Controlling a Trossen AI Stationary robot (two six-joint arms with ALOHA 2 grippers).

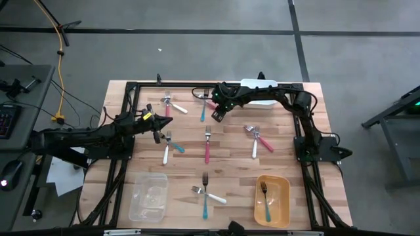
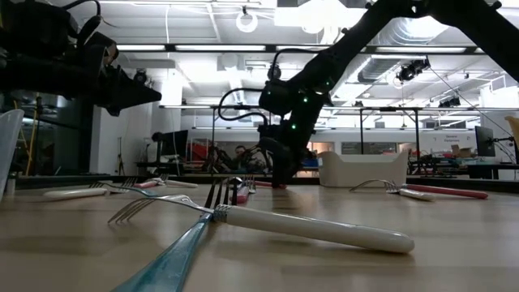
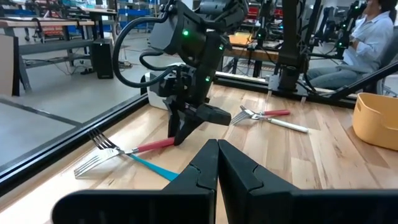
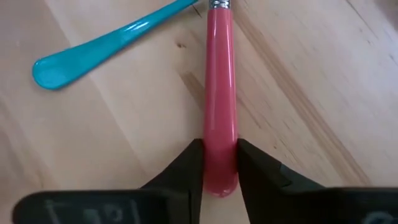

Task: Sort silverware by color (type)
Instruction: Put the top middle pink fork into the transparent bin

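A red-handled fork [image 4: 220, 74] lies on the wooden table at the far middle, its head crossed with a teal-handled fork [image 4: 106, 43]. My right gripper [image 4: 219, 158] reaches down over the red handle's free end and is shut on it; it shows too in the high view [image 1: 216, 113] and the left wrist view [image 3: 180, 134]. My left gripper [image 3: 217, 158] is shut and empty, held level above the table's left side [image 1: 157, 124]. More silverware lies scattered: forks with red [image 1: 207, 149], white [image 1: 165, 152] and teal [image 1: 205, 204] handles. My right gripper pinches the red handle near its free end [image 4: 221, 134] between its two fingers, one on each long side. The fingers come steeply from above, slanting from the table's right. The fork still lies flat on the table.
A white container [image 1: 257, 92] stands at the far edge behind the right arm. A yellow bin [image 1: 283, 200] with a teal-handled fork sits at the near right, a clear container [image 1: 147, 195] at the near left. A person sits beyond the table [image 3: 373, 31].
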